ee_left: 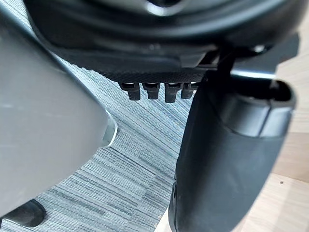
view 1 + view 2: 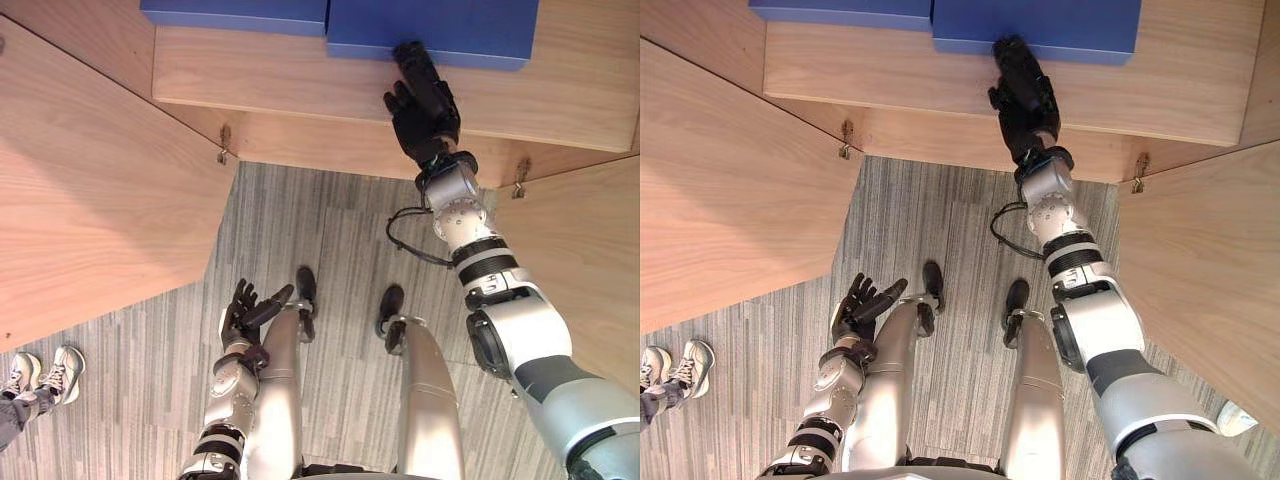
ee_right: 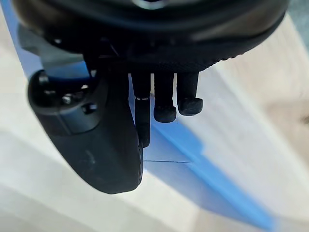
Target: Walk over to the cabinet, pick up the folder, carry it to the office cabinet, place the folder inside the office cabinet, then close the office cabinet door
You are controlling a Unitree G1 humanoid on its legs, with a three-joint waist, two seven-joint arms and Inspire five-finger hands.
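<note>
Above grey carpet (image 2: 320, 230), a wooden shelf (image 2: 300, 75) bears a blue folder (image 2: 450, 25).

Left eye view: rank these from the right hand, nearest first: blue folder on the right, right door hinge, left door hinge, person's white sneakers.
1. Blue folder on the right: on the wooden shelf, at the right hand fingertips.
2. Right metal door hinge: just right of the wrist.
3. Left metal door hinge: across the opening.
4. Person's white sneakers: on the floor, far lower left.
</note>
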